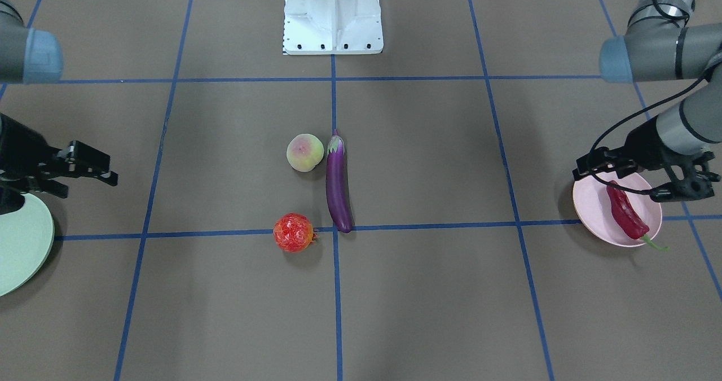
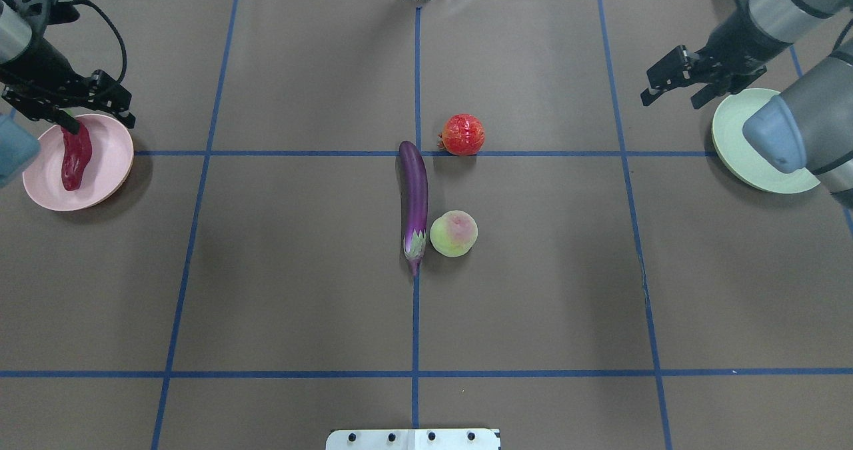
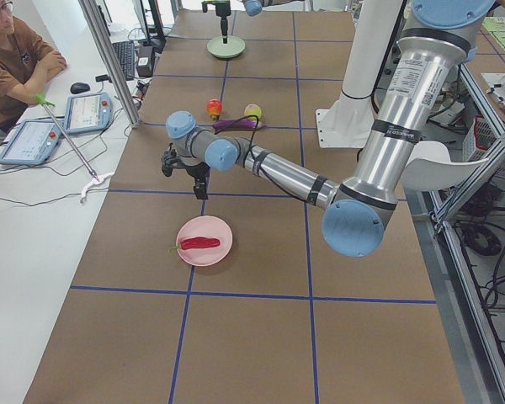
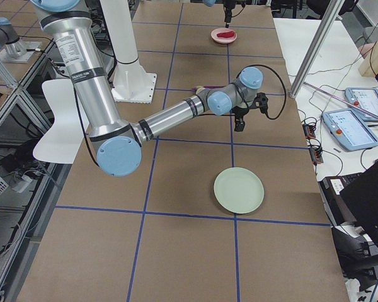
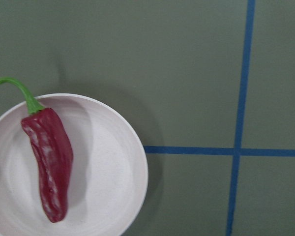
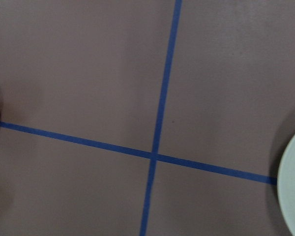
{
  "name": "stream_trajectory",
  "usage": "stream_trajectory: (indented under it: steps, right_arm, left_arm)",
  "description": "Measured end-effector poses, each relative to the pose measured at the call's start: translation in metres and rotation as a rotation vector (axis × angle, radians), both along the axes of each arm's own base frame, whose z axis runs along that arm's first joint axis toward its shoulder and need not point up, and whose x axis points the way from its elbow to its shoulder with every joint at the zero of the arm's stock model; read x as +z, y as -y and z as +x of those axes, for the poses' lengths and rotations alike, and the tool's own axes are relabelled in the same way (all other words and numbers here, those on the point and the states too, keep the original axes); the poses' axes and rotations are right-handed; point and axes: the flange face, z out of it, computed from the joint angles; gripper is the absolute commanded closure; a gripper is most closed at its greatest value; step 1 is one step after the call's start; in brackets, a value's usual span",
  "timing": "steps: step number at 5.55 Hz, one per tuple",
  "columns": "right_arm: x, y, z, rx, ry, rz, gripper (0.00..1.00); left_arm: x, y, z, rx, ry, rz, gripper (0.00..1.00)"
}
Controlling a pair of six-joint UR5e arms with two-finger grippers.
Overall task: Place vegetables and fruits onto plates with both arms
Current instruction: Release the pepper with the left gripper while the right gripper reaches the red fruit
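Note:
A dark-red chili pepper lies in the pale pink plate at the table's left end; both also show in the left wrist view, chili and plate. My left gripper is open and empty, hovering over the plate's far edge. The purple eggplant, the peach beside its cap and the red-orange pomegranate-like fruit lie at the table's centre. My right gripper is open and empty, above bare table just inward of the mint green plate, which holds nothing.
The white base block stands at the robot's side of the table. Blue tape lines grid the brown table top. An operator sits beyond the far side with tablets and cables.

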Motion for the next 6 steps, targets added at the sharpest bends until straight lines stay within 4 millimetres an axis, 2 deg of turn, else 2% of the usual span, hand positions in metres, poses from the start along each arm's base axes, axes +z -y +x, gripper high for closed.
stream_trajectory:
  steps: [2,3,5,6]
  right_arm:
    - [-0.063,0.000,-0.073,0.099,-0.032,-0.043,0.04]
    - [-0.081,0.006,-0.107,0.179,-0.034,-0.070,0.05]
    - [-0.093,0.025,-0.186,0.392,0.026,-0.161,0.04]
    - [-0.094,0.023,-0.219,0.463,0.038,-0.197,0.04]
  left_arm:
    - [-0.045,-0.013,0.047,-0.001,-0.028,-0.030,0.00]
    - [-0.059,-0.022,0.064,0.004,-0.038,-0.043,0.00]
    - [-0.072,-0.029,0.083,0.003,-0.030,-0.038,0.00]
    - [-0.076,-0.031,0.090,0.005,-0.028,-0.035,0.00]
